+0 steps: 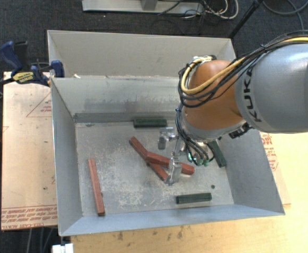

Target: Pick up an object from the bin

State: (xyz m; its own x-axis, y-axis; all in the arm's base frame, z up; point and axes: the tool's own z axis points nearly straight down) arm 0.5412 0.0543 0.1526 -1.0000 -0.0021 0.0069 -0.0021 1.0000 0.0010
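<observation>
Under the hand [172, 168]: crossed red-brown rectangular sticks [141, 148], grasp step.
Hand spread or pinching: can't tell; next needs a firm pinch, straight lift.

Dark, seemingly carpeted floor [22, 7]; loose cables [219, 1]
</observation>
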